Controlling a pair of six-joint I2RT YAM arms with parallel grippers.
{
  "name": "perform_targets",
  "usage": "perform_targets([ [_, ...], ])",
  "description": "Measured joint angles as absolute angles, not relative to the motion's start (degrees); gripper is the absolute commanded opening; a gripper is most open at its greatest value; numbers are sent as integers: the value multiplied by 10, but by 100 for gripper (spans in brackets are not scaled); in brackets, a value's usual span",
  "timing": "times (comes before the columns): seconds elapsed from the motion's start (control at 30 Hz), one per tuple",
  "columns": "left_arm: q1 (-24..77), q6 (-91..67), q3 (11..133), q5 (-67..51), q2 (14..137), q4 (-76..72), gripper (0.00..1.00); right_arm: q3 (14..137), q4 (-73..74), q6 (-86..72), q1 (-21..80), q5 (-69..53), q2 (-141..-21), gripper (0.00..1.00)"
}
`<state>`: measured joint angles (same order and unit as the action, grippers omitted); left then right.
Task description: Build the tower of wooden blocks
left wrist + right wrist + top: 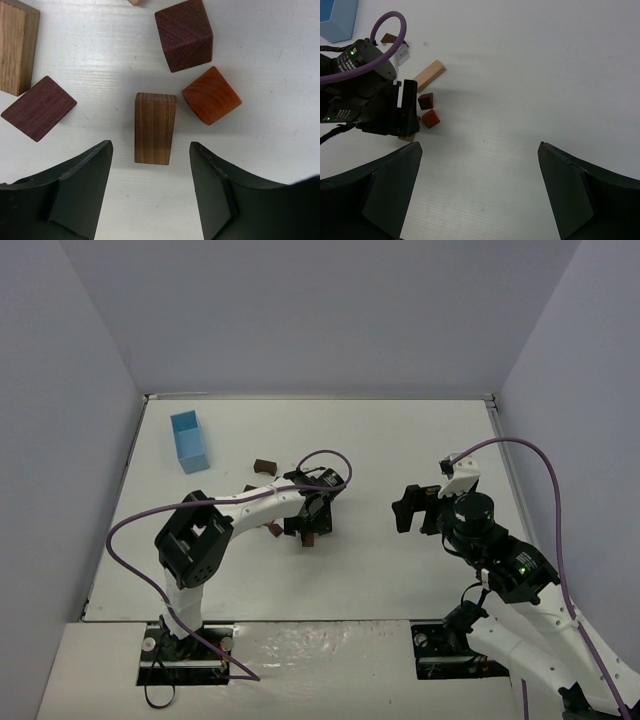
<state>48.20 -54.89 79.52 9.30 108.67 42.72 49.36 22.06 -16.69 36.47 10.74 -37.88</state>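
My left fingers [82, 180] stand spread either side of the striped brown wooden block [155, 127], not touching it. A reddish-orange wooden cube [212, 96] sits just beside that block on the white tabletop [280, 60]. My right fingers [395, 175] gape wide, empty, well apart from it.

Brown bar [155, 128]: wood, striped straight grain, smooth satin.
Reddish-orange cube [211, 95]: wood, fine grain, slight sheen.
Dark brown cube [184, 34]: wood, coarser diagonal grain.
Table [270, 65]: white, matt, faintly streaked.
Left gripper [150, 146], fingers [80, 190]: black matt plastic.
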Motion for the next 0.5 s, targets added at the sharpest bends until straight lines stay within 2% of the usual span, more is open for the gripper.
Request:
perform_targets([
  [0.5,470,-548,818,86,1112,428,51,494,221,-168,365,112,-375,100],
])
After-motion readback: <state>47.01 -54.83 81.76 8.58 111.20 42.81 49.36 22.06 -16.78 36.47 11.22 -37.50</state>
